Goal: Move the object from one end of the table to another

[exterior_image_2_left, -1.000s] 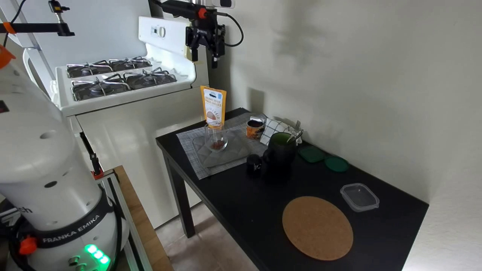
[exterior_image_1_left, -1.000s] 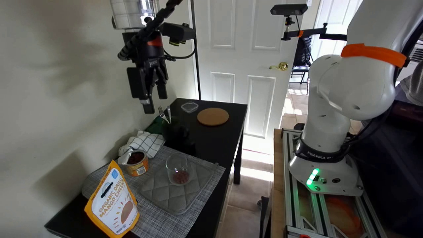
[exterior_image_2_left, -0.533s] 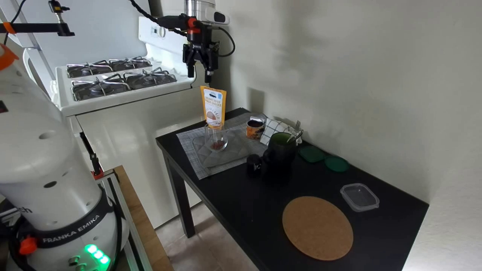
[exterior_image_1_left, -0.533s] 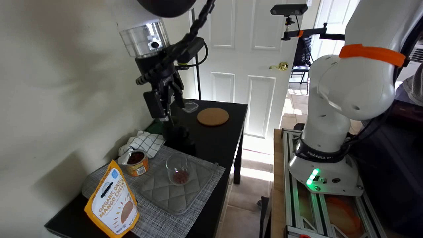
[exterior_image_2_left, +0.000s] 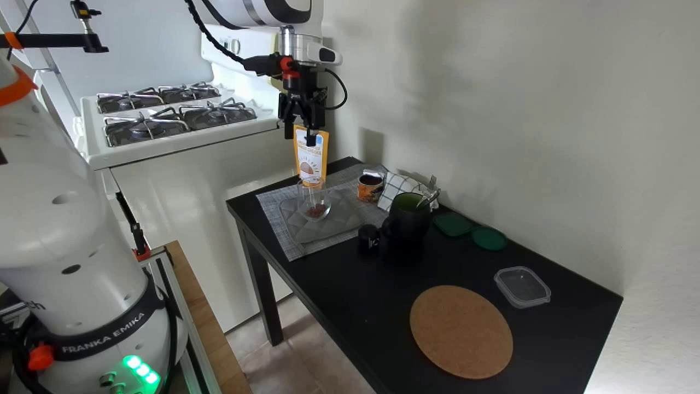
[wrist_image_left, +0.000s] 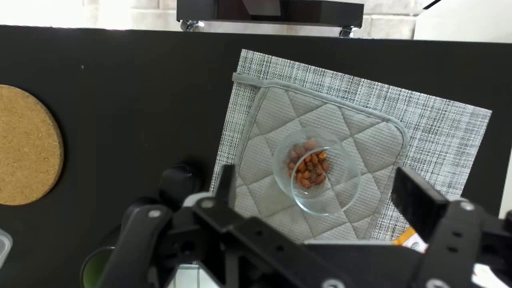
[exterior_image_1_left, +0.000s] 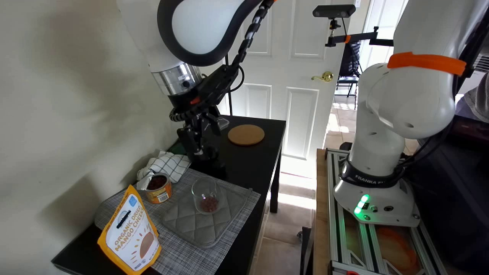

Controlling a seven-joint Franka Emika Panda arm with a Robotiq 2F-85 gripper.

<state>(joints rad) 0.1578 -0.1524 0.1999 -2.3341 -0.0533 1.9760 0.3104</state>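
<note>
The object, a small clear glass tumbler with reddish-brown nuts at its base, stands upright on a grey quilted pad in both exterior views [exterior_image_1_left: 206, 194] [exterior_image_2_left: 314, 203]. It also shows in the wrist view [wrist_image_left: 340, 188], framed between the two fingers. The table [exterior_image_1_left: 250, 164] has a long black top, which also shows in an exterior view [exterior_image_2_left: 350, 298] and in the wrist view [wrist_image_left: 132, 100]. My gripper [exterior_image_1_left: 208, 144] is open and empty, well above the table. It hangs higher than the tumbler in an exterior view [exterior_image_2_left: 299, 138]. Its fingers stand wide apart in the wrist view [wrist_image_left: 315, 174] and touch nothing.
An orange-white pouch [exterior_image_1_left: 133, 236] and an opened can [exterior_image_2_left: 370, 187] stand near the tumbler. A dark mug with cutlery [exterior_image_2_left: 407, 219] and a small black item [exterior_image_2_left: 368, 238] stand mid-table. The cork disc [exterior_image_2_left: 462, 331] and a clear plastic container [exterior_image_2_left: 522, 287] lie at the far end. A wall runs behind.
My gripper has moved down toward the table, and in an exterior view also to the right. It stays open. The tumbler and other table items have not moved.
</note>
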